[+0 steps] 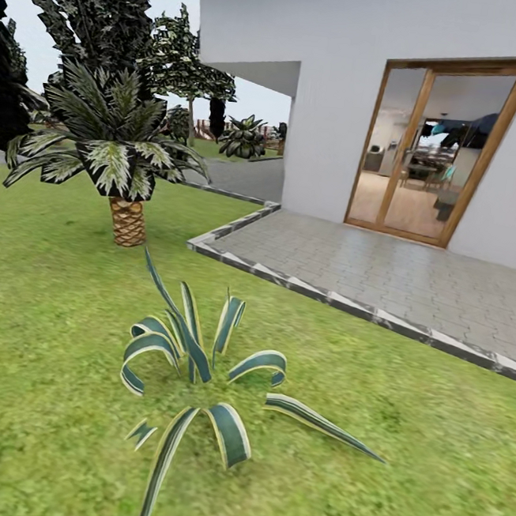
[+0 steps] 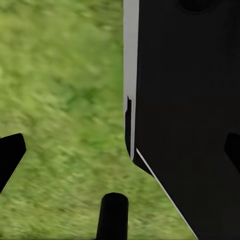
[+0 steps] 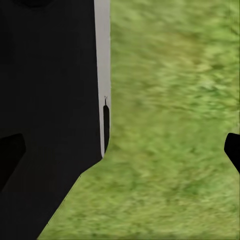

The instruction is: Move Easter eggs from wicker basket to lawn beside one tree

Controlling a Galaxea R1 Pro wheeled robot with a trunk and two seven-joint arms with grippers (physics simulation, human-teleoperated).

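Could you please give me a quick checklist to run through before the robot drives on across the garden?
1. Wicker basket and eggs located: not ok; the head view offers lawn, patio and house.
2. Left gripper empty: ok, fingers spread wide over grass.
3. Right gripper empty: ok, fingers spread wide over grass.
4. Path straight ahead: not ok; a striped-leaf plant stands just in front.
5. Suitable tree chosen: cannot tell; the short palm is nearest, leafy trees stand farther back.

Both grippers [image 2: 120, 155] [image 3: 120, 150] hang, jaws seemingly spread, empty
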